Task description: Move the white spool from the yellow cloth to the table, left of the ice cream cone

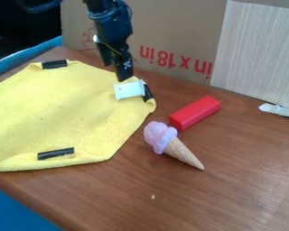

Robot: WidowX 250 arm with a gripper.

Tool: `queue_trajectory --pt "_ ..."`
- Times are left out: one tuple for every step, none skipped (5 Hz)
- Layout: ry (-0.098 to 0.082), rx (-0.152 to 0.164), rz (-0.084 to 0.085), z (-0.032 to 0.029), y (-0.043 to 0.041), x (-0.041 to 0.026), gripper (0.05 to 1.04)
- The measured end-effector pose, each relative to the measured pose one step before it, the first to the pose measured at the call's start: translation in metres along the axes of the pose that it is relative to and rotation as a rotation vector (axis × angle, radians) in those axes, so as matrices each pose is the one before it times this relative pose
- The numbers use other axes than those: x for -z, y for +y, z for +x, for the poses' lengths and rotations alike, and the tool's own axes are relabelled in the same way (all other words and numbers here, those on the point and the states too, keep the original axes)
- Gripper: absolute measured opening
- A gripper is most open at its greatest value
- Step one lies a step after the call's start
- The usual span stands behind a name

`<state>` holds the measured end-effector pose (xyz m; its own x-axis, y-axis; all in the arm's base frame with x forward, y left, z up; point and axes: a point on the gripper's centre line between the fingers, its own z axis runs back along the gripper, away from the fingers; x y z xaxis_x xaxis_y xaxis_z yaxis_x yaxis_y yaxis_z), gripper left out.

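White piece (128,90): it lies on the yellow cloth, near the cloth's edge; from where I stand, I take this piece as the middle of my clock.
Black gripper (124,78): it hangs at twelve o'clock, just above the piece in my view; if it is wide, narrow or holding the piece, I cannot tell.
Arm (110,25): black, it comes down from the upper side, toward eleven o'clock.
Yellow cloth (62,110): it spreads widely toward eight o'clock, flat on the table.
Black strips: one (147,93) is just beside the piece at four o'clock, one (54,64) at ten, one (56,153) at seven, all on the cloth.
Red block (195,112): at four o'clock, on the brown table (231,180).
Ice cream cone (174,144): at five o'clock, lying on its side, purple top near the block, tip pointing away from the cloth.
Cardboard (171,27): at one o'clock, upright, with red print.
Pale panel (258,49): at two o'clock, with thin stripes.
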<state>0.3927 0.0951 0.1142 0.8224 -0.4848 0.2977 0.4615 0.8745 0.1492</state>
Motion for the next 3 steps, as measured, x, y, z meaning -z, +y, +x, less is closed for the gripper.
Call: queue_trajectory --pt "0.013 0.0224 -0.0077 0.00187 -0.00582 0.01013 1.0" --pt "0.0149 0.0178 -0.0062 -0.00404 -0.0056 0.00599 1.0" --pt "0.016 0.014 0.0126 -0.00191 -0.00365 0.00489 0.994"
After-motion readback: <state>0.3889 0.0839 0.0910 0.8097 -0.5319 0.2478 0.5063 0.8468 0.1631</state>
